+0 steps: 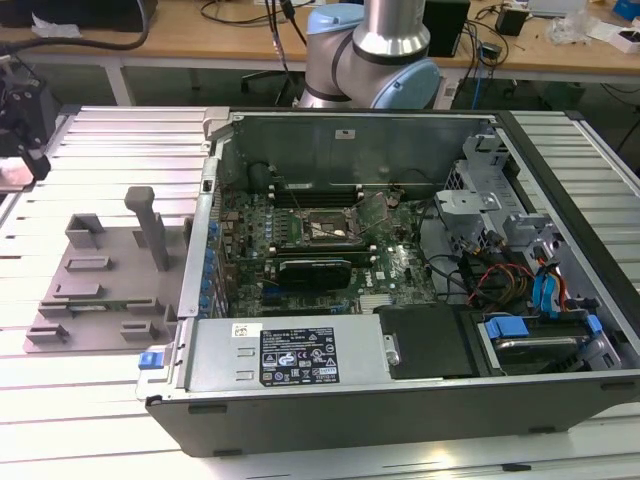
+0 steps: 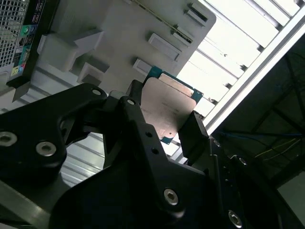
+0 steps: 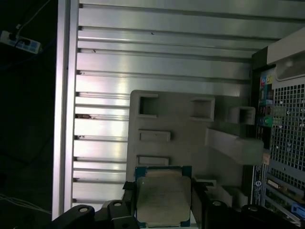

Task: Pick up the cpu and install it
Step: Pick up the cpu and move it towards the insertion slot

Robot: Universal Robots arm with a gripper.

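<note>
The cpu (image 2: 169, 102), a flat square chip with a silvery-grey top and a green edge, sits between my gripper's (image 2: 164, 114) two black fingers, which are shut on its opposite sides. In the first wrist view the cpu (image 3: 163, 198) hangs in the gripper (image 3: 163, 202) above the end of the grey plastic tray (image 3: 181, 124), clear of its surface. In the exterior view the gripper (image 1: 22, 130) is at the far left edge, beyond the tray (image 1: 100, 290) and well away from the motherboard's black socket frame (image 1: 320, 228) inside the open computer case (image 1: 400, 400).
The tray carries upright blocks and a tall post (image 1: 152, 230). The case wall (image 1: 205, 220) stands between tray and motherboard. A black card (image 1: 315, 268), cables (image 1: 490, 275) and drive cages (image 1: 480, 195) crowd the case. The ribbed aluminium table (image 1: 110, 150) ends near the gripper.
</note>
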